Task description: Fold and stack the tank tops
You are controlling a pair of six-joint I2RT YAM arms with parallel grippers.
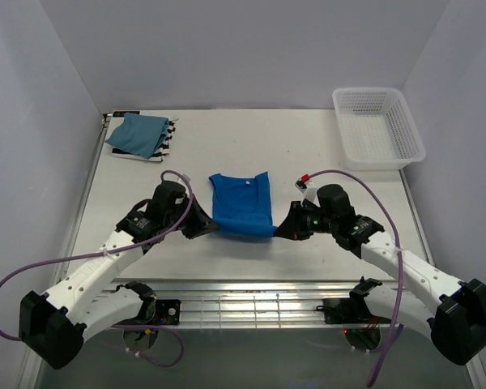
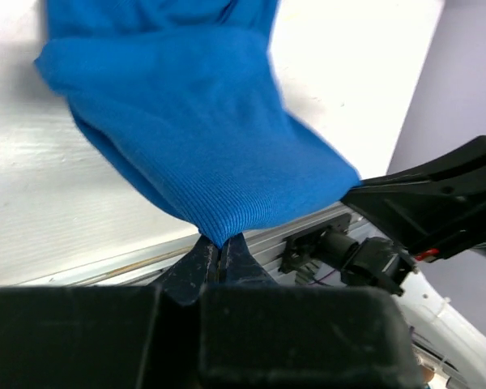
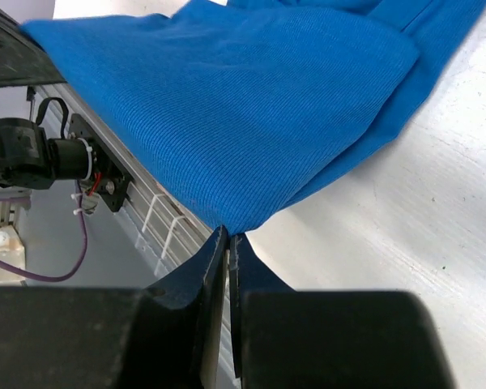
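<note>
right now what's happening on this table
Both arms are working the royal blue tank top mid-table: the left gripper and right gripper are each shut on a near corner of it. The teal-blue tank top lies on the striped tank top at the far left; a white lattice basket sits far right.

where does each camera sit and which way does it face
top: fixed above and behind the arms, looking down on the table; left arm and right arm show
left wrist: on the left arm, looking forward at the blue top; left pincer shut on a corner
right wrist: on the right arm, looking at the same top; right pincer shut on another corner
shared: all three show the blue top
</note>
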